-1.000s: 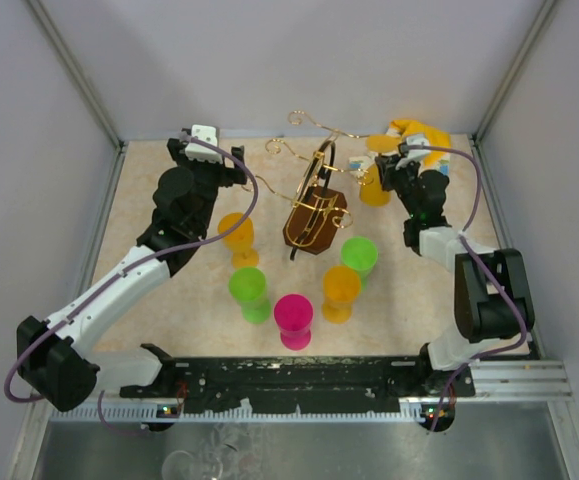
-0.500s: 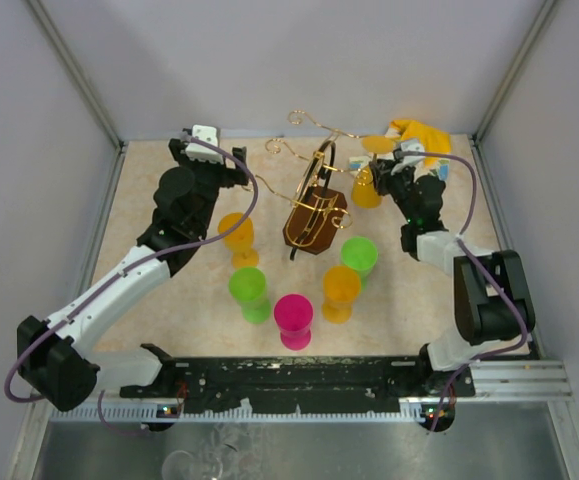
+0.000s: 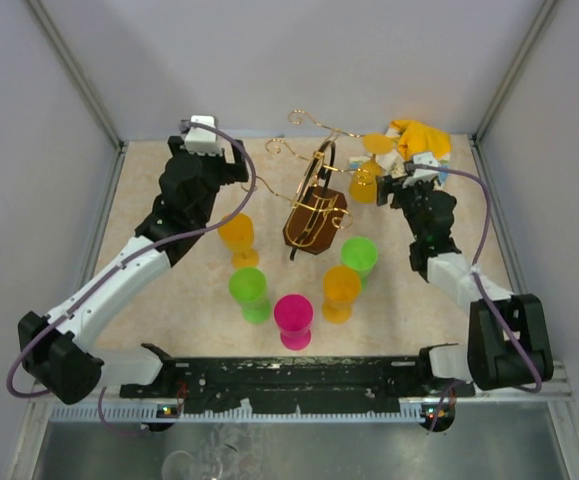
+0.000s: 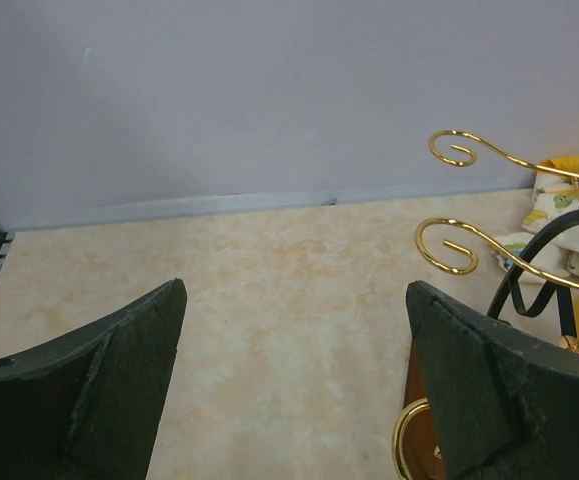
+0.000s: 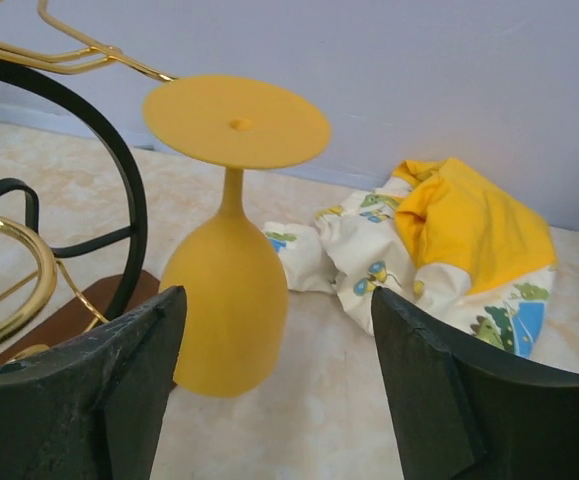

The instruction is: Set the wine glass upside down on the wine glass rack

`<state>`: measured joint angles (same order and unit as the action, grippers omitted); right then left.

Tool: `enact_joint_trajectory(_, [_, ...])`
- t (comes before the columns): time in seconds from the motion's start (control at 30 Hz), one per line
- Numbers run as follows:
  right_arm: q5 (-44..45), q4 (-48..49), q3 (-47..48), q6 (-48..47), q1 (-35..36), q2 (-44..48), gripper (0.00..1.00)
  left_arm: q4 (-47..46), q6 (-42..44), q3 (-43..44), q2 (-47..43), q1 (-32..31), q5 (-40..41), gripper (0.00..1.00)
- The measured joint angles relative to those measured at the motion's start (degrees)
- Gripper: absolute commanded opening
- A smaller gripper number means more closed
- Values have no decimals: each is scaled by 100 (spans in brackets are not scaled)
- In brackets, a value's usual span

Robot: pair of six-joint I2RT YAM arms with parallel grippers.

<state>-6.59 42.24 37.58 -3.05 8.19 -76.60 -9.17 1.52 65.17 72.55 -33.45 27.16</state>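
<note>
The orange-yellow plastic wine glass seems to hang upside down from an arm of the gold wire rack, at the far right of the counter. My right jaws stand released, backed off from it, not touching. My left jaws gape empty. The glass looks light, stiff and slick, so I would take it by the stem.

left gripper: left of wine glass rack, jaws wide apart | right gripper: right of rack, jaws apart

Free tabletop far L; rack, cloth, cups in way ctr/R
</note>
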Motion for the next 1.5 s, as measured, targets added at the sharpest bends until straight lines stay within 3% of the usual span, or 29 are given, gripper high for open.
enact_joint_trajectory(0.17, [616,-382,-428,13,-24,748,88,603,-334,299,46,74,188,97])
enact_joint_trajectory(0.27, [1014,-614,-651,162,-66,1266,99,1025,-601,487,81,105,289,98])
enact_joint_trajectory(0.57, [1563,-2653,-249,933,-98,2059,99,2393,-1561,1108,197,109,557,98])
enact_joint_trajectory(0.67, [1565,-3700,205,1150,-98,2127,96,2754,-1753,1169,212,109,581,98])
enact_joint_trajectory(0.83, [990,-5410,1178,1274,-98,2251,81,2870,-1821,730,-120,109,291,98])
enact_joint_trajectory(1.1, [-208,-7187,1698,1360,-98,2371,72,2756,-1777,507,-671,109,-90,98])
enact_joint_trajectory(1.3, [-671,-7818,1725,1445,26,2212,69,2730,-1799,544,-568,109,-280,98])
enact_joint_trajectory(1.5, [-717,-7921,1722,1582,651,2026,69,2717,-1821,553,-535,109,-391,98])
